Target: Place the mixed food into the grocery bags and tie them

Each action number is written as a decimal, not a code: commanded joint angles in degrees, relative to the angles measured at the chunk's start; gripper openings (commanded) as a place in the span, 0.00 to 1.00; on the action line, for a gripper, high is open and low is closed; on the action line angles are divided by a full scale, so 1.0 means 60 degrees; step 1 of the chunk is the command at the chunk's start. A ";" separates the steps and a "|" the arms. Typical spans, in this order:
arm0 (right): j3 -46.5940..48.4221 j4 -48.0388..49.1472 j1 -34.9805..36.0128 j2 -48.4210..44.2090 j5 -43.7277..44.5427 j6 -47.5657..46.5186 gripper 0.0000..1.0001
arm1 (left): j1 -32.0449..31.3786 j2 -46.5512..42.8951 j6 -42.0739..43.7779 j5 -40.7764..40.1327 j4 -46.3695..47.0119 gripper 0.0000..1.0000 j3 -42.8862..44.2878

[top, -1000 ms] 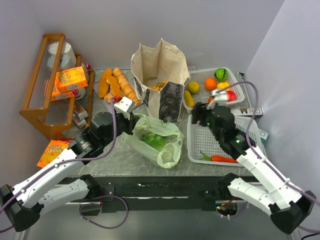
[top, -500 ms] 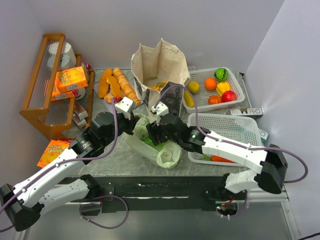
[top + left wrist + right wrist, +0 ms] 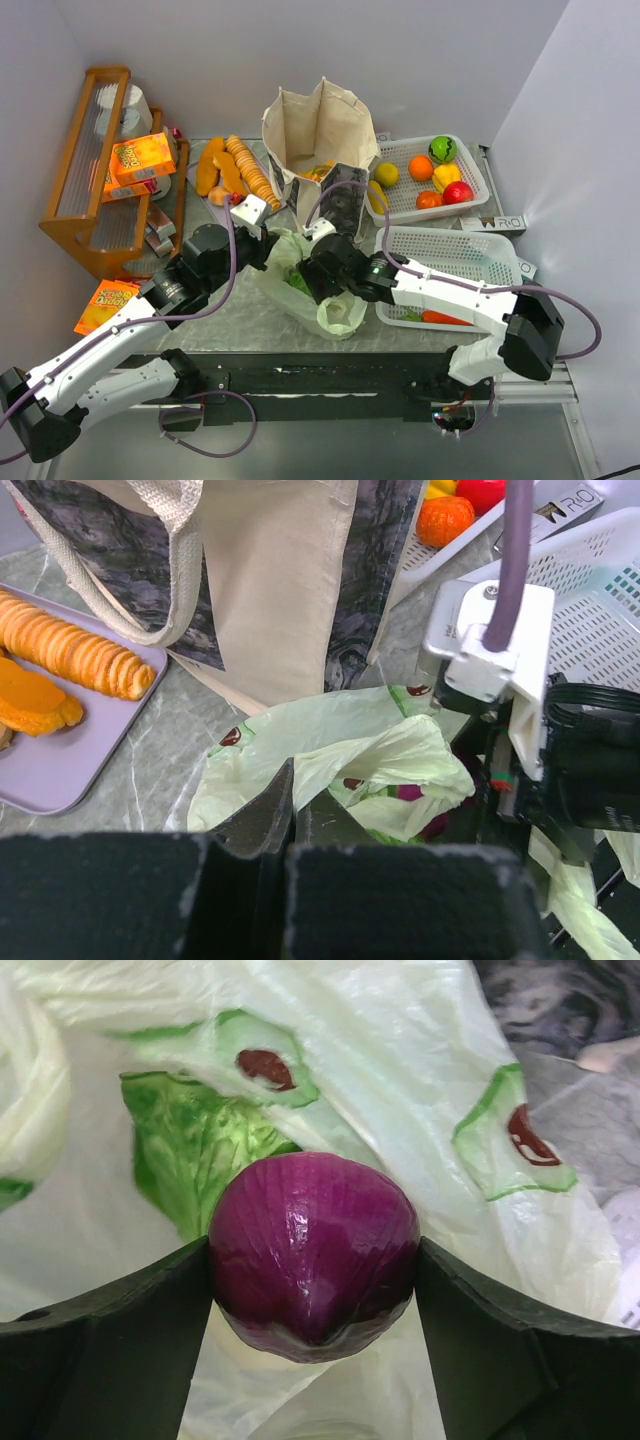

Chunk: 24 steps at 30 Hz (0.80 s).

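Tabletop w/ two robot arms, seen from above and from both wrist cams. The R gripper is letting go of a purple onion: a dark finger is on each side, and the onion sits btwn the tips w/ its lower part poking out below them. Right under it is the open mouth of the pale-green plastic bag. A leafy green cabbage lies inside the bag, beneath the onion and a bit to its left in the wrist view. From overhead, the R arm stretches in from the right side, its wrist over the bag at table centre. The L gripper sits at the bag's far-left rim, fingers together, pinching the thin film there. A beige canvas tote stands upright and open just behind the bag. To the right are two white mesh baskets: the far basket holds red, orange, yellow and green fruit pcs, and the near basket has an orange carrot at its near edge. Left of the tote, bread loaves lie on a lavender tray. At far left is a wooden rack w/ orange boxes.
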 commanded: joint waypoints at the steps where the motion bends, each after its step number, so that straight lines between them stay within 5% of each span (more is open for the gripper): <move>1: 0.0601 -0.0049 0.0072 -0.0571 -0.1197 -0.0565 0.86 | 0.0036 0.0035 0.0126 -0.0122 0.0275 0.01 0.0052; 8: 0.0469 -0.0269 0.0087 -0.1303 -0.2210 -0.1020 0.94 | 0.0022 -0.0008 0.0112 -0.0137 0.0289 0.01 0.0051; 13: 0.0732 -0.1161 0.0130 -0.1288 -0.1626 -0.0889 0.92 | 0.0036 -0.0082 0.0141 -0.0239 0.0275 0.01 0.0037; 21: 0.1245 -0.1001 0.0101 -0.3806 -0.0852 -0.0479 0.98 | 0.0036 -0.0082 0.0141 -0.0298 0.0260 0.01 0.0052; 23: 0.1158 -0.1336 -0.0306 -0.4348 -0.0336 0.0002 0.99 | 0.0036 -0.0067 0.0141 -0.0283 0.0246 0.01 0.0052; 24: 0.1099 -0.1700 -0.1426 -0.4438 -0.0438 0.0223 0.98 | 0.0036 -0.0082 0.0141 -0.0298 0.0231 0.01 0.0052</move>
